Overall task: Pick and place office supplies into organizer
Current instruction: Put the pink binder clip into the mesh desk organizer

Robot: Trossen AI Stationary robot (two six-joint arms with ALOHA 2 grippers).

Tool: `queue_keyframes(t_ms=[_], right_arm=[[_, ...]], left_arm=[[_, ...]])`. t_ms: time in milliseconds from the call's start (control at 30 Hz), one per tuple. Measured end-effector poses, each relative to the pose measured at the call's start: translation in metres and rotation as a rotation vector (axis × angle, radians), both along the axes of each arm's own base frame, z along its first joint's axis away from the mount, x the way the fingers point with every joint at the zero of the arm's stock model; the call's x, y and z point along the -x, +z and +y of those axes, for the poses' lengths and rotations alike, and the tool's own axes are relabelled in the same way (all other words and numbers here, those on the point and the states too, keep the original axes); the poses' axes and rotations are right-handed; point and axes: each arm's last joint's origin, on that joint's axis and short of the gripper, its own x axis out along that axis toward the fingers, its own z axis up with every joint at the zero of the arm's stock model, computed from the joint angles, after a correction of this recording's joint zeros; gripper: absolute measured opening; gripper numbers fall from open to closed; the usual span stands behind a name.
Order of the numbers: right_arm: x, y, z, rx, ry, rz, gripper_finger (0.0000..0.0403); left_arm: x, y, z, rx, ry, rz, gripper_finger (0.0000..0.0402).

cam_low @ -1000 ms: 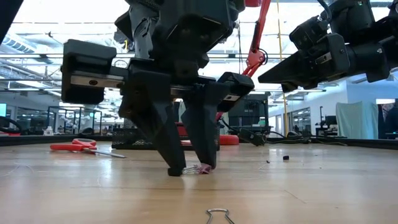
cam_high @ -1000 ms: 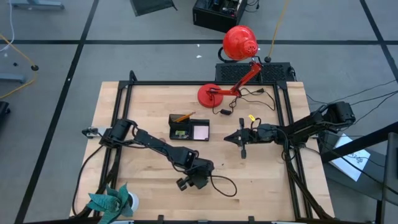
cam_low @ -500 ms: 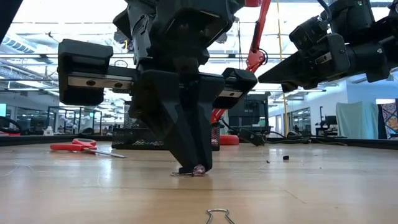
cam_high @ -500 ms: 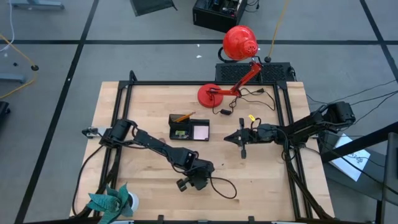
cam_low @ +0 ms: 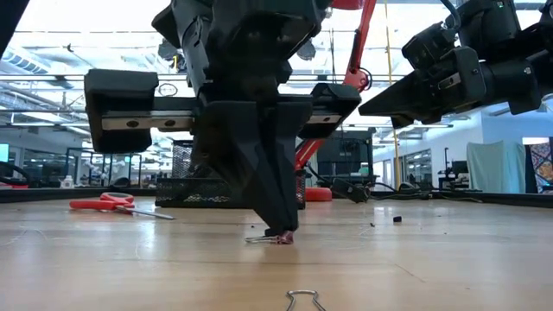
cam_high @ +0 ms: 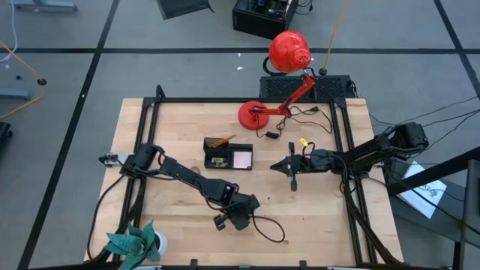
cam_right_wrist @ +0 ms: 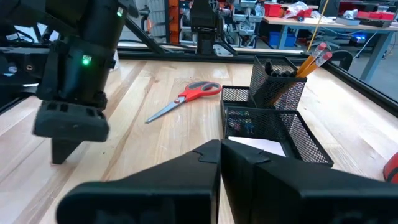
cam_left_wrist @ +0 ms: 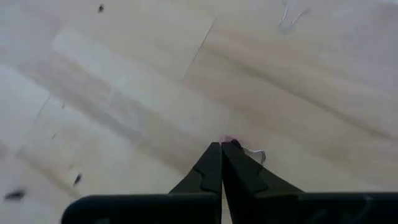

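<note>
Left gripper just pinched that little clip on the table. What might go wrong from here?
The left gripper is shut on only the pink end of the binder clip, so it may slip out when lifted. The organizer is mesh, so the clip could snag. The right gripper waits nearby.

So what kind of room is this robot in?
Probably a robotics lab or workshop. A wooden table in a black frame stands on a taped grey floor, and cluttered workbenches show behind the mesh organizer.
</note>
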Motion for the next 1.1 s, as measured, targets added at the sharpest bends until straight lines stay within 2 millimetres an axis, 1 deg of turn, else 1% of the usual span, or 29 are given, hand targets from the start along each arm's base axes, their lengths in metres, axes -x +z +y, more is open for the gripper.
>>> queue_keyframes(t_ms=[133, 300, 433, 500, 567, 633, 700, 833, 900, 1000, 1100], right_arm=[[0.000, 0.000, 0.000, 0.000, 0.000, 0.000, 0.0004], [0.000, 0.000, 0.000, -0.001, 0.001, 0.001, 0.0004], [0.000, 0.000, 0.000, -0.004, 0.001, -0.002, 0.0004], [0.000, 0.000, 0.000, -0.006, 0.001, -0.002, 0.0004], [0.000, 0.000, 0.000, -0.031, -0.003, -0.003, 0.0004], [0.000, 0.000, 0.000, -0.059, -0.006, -0.003, 0.0004], [0.000, -0.001, 0.001, -0.077, 0.012, 0.007, 0.0004], [0.002, -0.007, 0.015, -0.133, 0.152, 0.067, 0.0004], [0.002, -0.013, 0.025, -0.162, 0.200, 0.105, 0.0005], [0.000, -0.021, 0.044, -0.181, 0.263, 0.162, 0.0009], [-0.009, -0.026, 0.061, -0.159, 0.257, 0.189, 0.0034]], left_arm=[[0.003, 0.012, 0.002, -0.040, 0.022, -0.023, 0.0003], [0.009, 0.045, 0.005, -0.103, 0.060, -0.097, 0.0002], [0.018, 0.071, 0.016, -0.167, 0.118, -0.127, 0.0006], [0.022, 0.085, 0.021, -0.155, 0.163, -0.139, 0.0004], [0.024, 0.093, 0.026, -0.109, 0.229, -0.125, 0.0002], [0.026, 0.095, 0.029, -0.077, 0.282, -0.093, 0.0006], [0.032, 0.095, 0.031, -0.068, 0.296, -0.036, 0.0011], [0.047, 0.082, 0.028, -0.066, 0.284, -0.026, 0.0003], [0.057, 0.077, 0.030, -0.046, 0.302, -0.071, 0.0005], [0.075, 0.077, 0.042, 0.015, 0.363, -0.154, 0.0002], [0.095, 0.080, 0.053, 0.069, 0.450, -0.275, 0.0004]])
